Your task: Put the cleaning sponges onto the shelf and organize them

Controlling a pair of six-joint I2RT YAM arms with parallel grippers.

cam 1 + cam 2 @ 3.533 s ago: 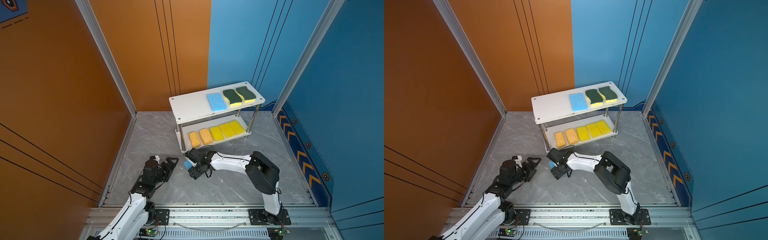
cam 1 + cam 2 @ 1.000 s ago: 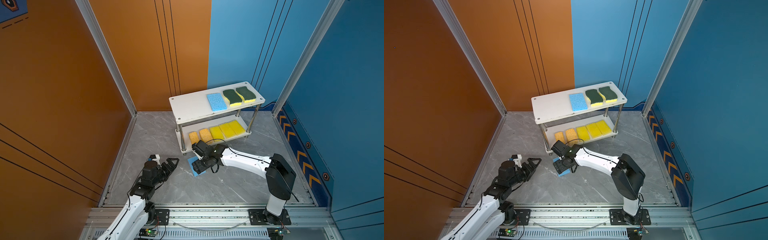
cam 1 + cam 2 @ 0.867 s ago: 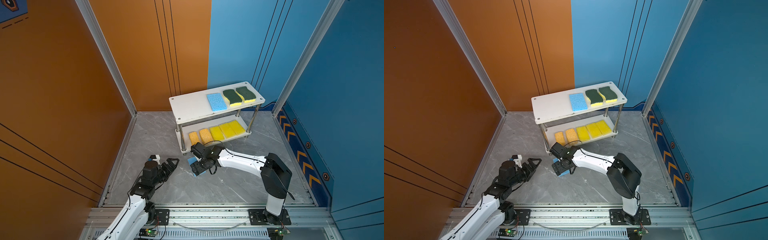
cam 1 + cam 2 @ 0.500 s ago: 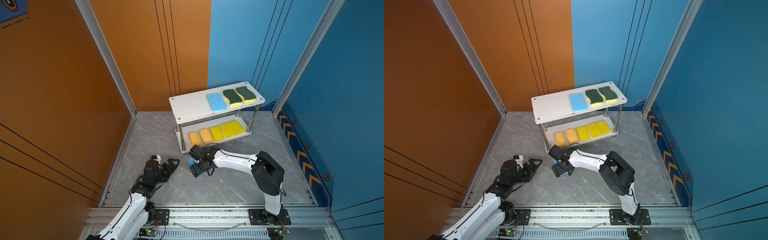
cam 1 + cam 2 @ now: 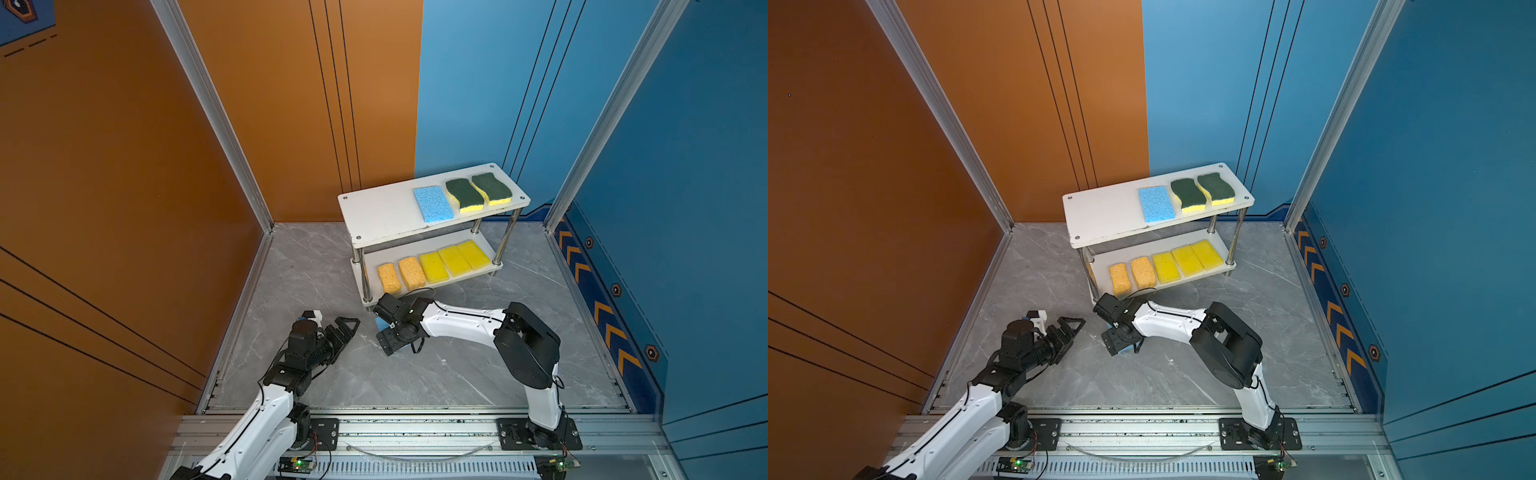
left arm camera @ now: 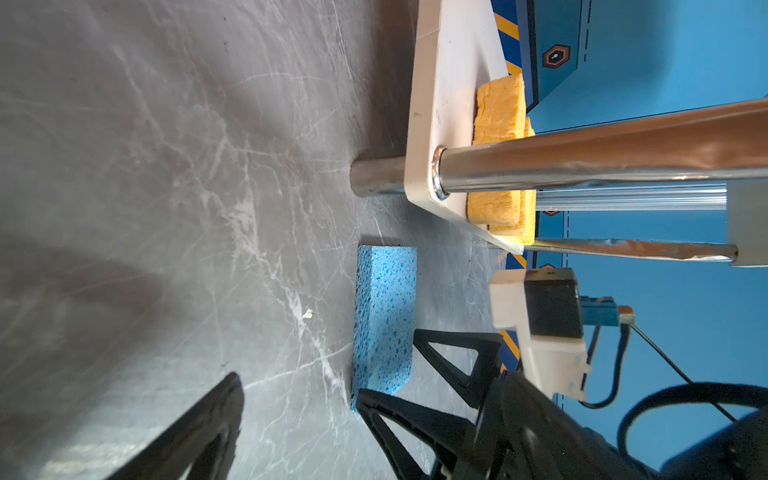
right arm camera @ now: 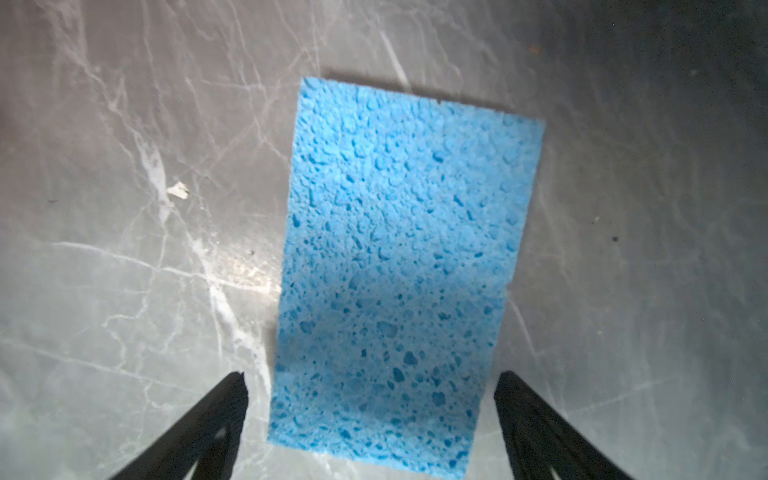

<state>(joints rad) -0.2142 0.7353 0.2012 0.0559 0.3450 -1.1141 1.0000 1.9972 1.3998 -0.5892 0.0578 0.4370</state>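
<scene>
Right arm has moved its elbow to the left from its pose of a second ago; left arm has hardly shifted. Right hand [image 7: 371,382] points down at the loose blue sponge [image 7: 399,257], fingers spread wide either side of its near end, not pinching it. That sponge lies flat on the grey bench [image 5: 457,374], just in front of the shelf [image 5: 382,216] by its front left post [image 5: 366,286]. Left hand [image 5: 345,330] is open and empty, near the sponge but apart. Top board: second blue sponge [image 5: 433,203], two green-topped sponges [image 5: 465,194] [image 5: 491,188]. Lower board: two orange sponges [image 5: 389,278] [image 5: 411,273], three yellow sponges [image 5: 433,267] [image 5: 454,259] [image 5: 473,254] in a row.
</scene>
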